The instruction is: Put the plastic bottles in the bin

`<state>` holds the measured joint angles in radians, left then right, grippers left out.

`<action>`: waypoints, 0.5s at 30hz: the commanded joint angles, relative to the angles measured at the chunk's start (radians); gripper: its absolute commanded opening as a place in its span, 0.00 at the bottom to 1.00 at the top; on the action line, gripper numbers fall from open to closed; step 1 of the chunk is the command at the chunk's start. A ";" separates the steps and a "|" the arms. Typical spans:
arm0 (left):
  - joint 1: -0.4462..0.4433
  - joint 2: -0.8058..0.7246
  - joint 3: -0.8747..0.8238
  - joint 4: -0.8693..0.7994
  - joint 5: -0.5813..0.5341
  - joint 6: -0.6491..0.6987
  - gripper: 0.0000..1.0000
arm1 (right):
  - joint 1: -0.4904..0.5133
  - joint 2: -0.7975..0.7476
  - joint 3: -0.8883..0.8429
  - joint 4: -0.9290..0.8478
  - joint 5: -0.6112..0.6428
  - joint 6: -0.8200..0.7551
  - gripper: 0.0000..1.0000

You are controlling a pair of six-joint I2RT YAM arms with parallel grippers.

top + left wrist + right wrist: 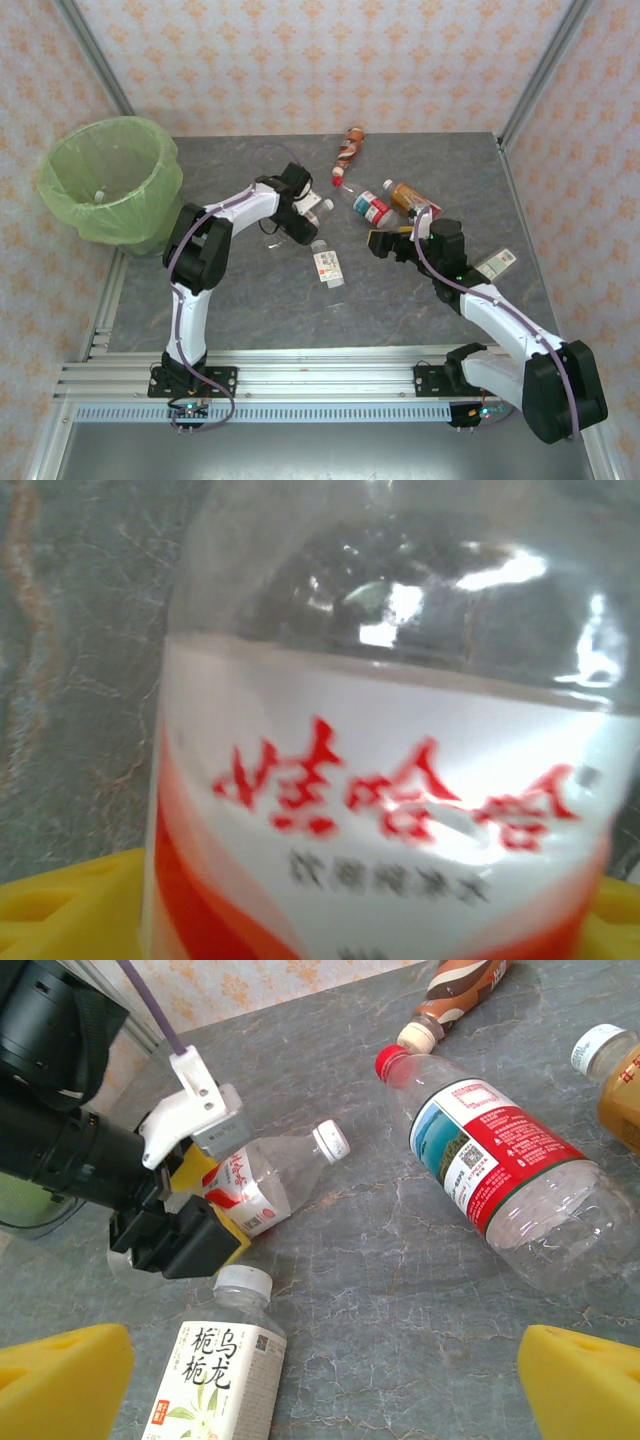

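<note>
The clear bottle with the red-and-white label (319,210) lies near the middle of the table (250,300), just left of the frame's centre in the overhead view. The left gripper (304,221) has its jaws open around this bottle's labelled body. In the right wrist view the same bottle (272,1173) points its white cap to the upper right, and a yellow pad (226,1241) stands beside its lower side. The left wrist view shows the label (390,810) at very close range, with a yellow pad (70,910) at the bottom left corner.

Just below the bottle between the left jaws lies a white-labelled bottle (327,264), its white cap toward the top of the frame. To the right lie a red-capped bottle (371,207) with a red and blue label and, beside that, an amber bottle (408,197). A brown-red bottle (348,148) lies higher up, near the table's far edge.

The right gripper (386,243) hovers just below the red-capped bottle. Its jaws stand wide apart and hold nothing; its two yellow fingertips (60,1380) sit at the bottom corners of its own wrist view.

The bin (60,185), lined with a light-green bag, stands at the upper left of the overhead view, well apart from all the bottles.
</note>
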<state>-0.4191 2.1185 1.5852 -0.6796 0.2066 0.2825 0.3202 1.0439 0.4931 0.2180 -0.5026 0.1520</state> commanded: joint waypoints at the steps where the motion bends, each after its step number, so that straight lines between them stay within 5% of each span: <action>1: -0.019 0.022 0.051 -0.053 0.004 0.004 0.83 | 0.006 -0.005 -0.008 0.042 -0.016 -0.019 0.99; 15: -0.033 0.050 0.107 -0.072 -0.037 0.010 0.64 | 0.006 -0.002 -0.014 0.047 -0.003 -0.009 0.99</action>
<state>-0.4500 2.1757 1.6752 -0.7105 0.1909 0.2893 0.3202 1.0443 0.4850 0.2260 -0.5022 0.1524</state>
